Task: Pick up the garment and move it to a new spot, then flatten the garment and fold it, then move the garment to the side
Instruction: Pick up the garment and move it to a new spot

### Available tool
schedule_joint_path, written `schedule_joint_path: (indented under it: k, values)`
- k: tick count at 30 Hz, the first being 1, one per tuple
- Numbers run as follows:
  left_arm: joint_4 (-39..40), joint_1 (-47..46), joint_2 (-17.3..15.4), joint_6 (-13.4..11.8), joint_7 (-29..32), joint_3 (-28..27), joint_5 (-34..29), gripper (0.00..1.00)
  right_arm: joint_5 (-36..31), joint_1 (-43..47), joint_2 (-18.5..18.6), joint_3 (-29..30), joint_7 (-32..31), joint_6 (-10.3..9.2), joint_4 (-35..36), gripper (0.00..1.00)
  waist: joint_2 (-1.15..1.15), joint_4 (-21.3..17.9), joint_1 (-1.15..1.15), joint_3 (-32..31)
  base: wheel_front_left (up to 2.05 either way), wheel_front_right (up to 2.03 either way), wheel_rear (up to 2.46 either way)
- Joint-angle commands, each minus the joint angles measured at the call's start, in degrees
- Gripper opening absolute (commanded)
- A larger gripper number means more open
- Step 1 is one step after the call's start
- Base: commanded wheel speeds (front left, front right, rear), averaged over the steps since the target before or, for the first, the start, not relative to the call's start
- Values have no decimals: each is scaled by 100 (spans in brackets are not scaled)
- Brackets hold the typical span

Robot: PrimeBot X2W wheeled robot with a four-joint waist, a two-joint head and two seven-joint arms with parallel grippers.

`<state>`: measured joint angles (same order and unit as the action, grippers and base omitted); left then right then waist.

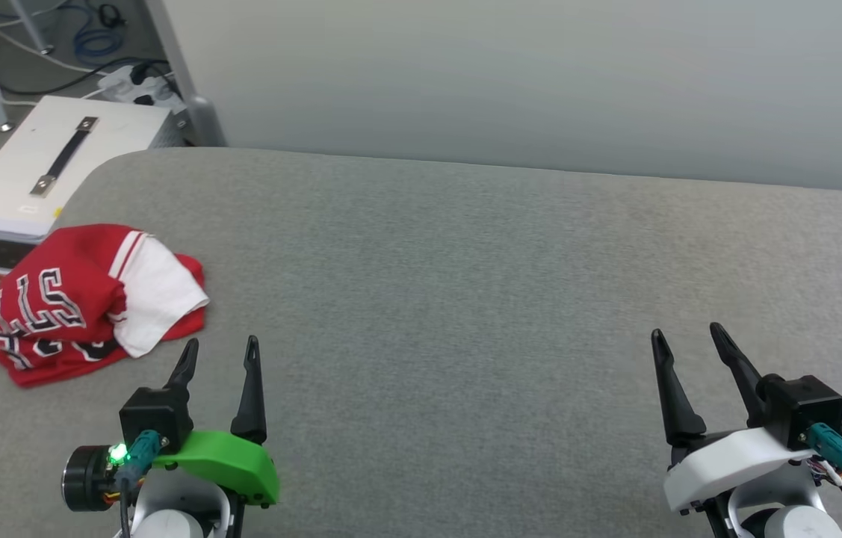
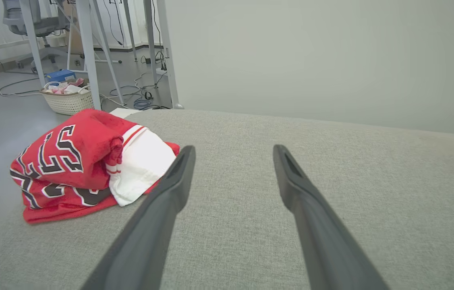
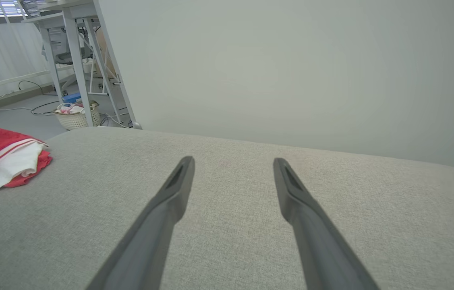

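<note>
Step in hand: first pick-up, not yet begun. You have the garment (image 1: 92, 299) bunched in a heap at the left edge of the grey table (image 1: 465, 299), white sleeve on top, at about 10 o'clock from the left gripper (image 1: 222, 344) and near it. Left gripper: fingers spread wide, holding nothing. Right gripper (image 1: 686, 331): likewise spread and empty, well apart from the cloth. Judged next: take your left arm toward 10 o'clock, pinch a raised fold, then carry it toward 3 o'clock.

Grey table (image 1: 465, 284) w/ garment (image 1: 92, 299).
</note>
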<state>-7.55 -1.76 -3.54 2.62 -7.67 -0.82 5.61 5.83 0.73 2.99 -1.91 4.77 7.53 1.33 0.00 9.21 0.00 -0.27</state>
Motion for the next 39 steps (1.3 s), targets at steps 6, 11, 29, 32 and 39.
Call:
schedule_joint_path:
  k: [6,11,29,32,39]
  values:
    - [-113,-117,-48,62,-126,-107,112,100,14,-145,-7,-130,70,-3,64,100,0,569,0,-35,0,0,0]
    - [-169,-123,-44,83,-183,-167,193,100,44,-164,-7,-243,77,-3,101,100,0,868,0,-55,0,0,0]
    - [-357,-242,-109,144,-399,-268,279,100,-46,-371,-9,-878,79,-3,146,100,0,1843,0,-66,0,0,0]
    - [-366,-254,-115,140,-436,-284,289,100,-49,-403,-9,-969,79,-3,153,100,0,1974,0,-59,0,0,0]
    - [-392,-279,-134,156,-517,-296,349,100,-16,-443,-10,-1079,99,-4,166,100,0,2243,0,-45,0,0,0]
